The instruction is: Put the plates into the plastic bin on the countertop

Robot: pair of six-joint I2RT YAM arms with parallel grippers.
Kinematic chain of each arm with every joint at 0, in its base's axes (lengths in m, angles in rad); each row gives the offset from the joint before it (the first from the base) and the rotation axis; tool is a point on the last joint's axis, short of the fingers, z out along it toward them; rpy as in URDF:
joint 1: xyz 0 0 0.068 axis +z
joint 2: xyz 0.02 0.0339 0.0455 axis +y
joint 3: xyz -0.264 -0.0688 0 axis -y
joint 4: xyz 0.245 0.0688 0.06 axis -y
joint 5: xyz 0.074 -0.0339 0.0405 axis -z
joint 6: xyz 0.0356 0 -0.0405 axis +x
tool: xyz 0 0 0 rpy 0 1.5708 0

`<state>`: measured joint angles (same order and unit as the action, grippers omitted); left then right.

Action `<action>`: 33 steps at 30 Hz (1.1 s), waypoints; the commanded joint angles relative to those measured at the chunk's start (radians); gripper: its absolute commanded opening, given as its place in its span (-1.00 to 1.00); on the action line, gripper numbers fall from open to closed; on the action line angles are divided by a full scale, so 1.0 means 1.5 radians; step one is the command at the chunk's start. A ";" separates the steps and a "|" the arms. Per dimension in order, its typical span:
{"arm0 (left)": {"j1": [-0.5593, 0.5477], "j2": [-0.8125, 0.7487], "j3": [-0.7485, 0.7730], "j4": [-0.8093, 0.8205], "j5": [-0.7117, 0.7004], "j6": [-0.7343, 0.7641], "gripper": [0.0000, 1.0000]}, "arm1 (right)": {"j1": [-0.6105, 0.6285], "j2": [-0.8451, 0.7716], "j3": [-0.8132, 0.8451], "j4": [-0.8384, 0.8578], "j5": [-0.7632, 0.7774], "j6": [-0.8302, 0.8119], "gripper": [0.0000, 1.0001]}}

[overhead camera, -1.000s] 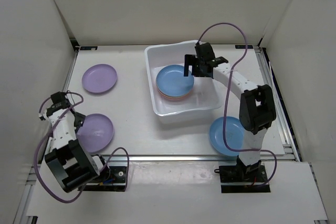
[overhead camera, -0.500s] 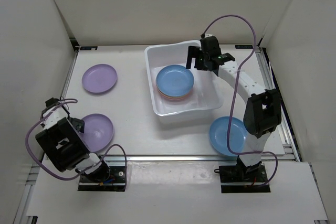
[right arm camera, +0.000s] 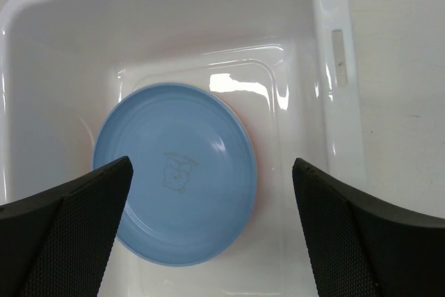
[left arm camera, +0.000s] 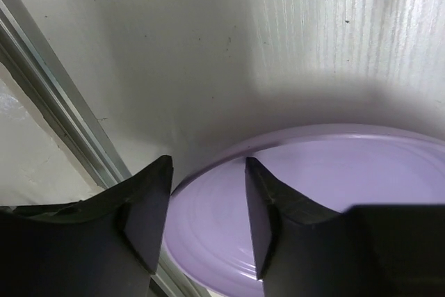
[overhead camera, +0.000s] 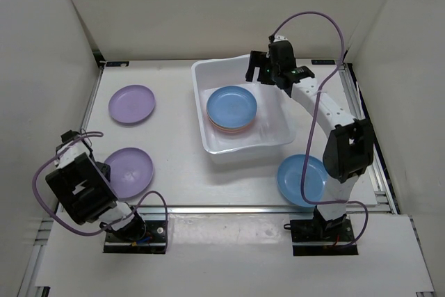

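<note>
Bright, soft shadows, glare on plastic bin (right arm camera: 243,81)

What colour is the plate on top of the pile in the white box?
The top plate is blue, with a small drawing in its middle. The right wrist view shows it best.

The plastic bin (overhead camera: 240,145) at upper centre is glossy white. In it, the top blue plate (overhead camera: 231,106) is light blue with a faint small drawing in its middle, and the pink plates (overhead camera: 226,130) below show only a rim. At the left, the upper lilac plate (overhead camera: 131,103) and the lower lilac plate (overhead camera: 128,172) are plain. The lower-right plate (overhead camera: 292,175) is blue. The countertop (overhead camera: 174,137) is white.
</note>
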<state>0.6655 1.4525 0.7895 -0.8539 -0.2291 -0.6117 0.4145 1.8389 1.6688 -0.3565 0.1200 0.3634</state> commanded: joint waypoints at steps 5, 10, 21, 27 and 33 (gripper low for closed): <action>-0.010 0.010 0.006 -0.004 -0.016 -0.012 0.22 | -0.027 -0.047 -0.015 0.050 -0.004 0.028 0.98; -0.012 0.028 0.006 -0.004 -0.009 -0.007 -0.33 | -0.036 -0.073 -0.041 0.066 -0.003 0.038 0.98; -0.051 -0.115 0.037 0.002 0.024 0.034 -0.80 | -0.036 -0.143 -0.097 0.068 -0.007 0.042 0.97; -0.074 -0.264 0.139 -0.057 0.015 0.026 -0.80 | -0.037 -0.200 -0.110 0.036 0.053 0.036 0.98; -0.074 -0.270 0.357 -0.114 0.054 0.044 -0.80 | -0.056 -0.256 -0.121 -0.033 0.107 0.088 0.98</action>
<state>0.5549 1.0584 1.1927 -0.9951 -0.1886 -0.5648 0.3531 1.5047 1.4963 -0.3504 0.2123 0.4454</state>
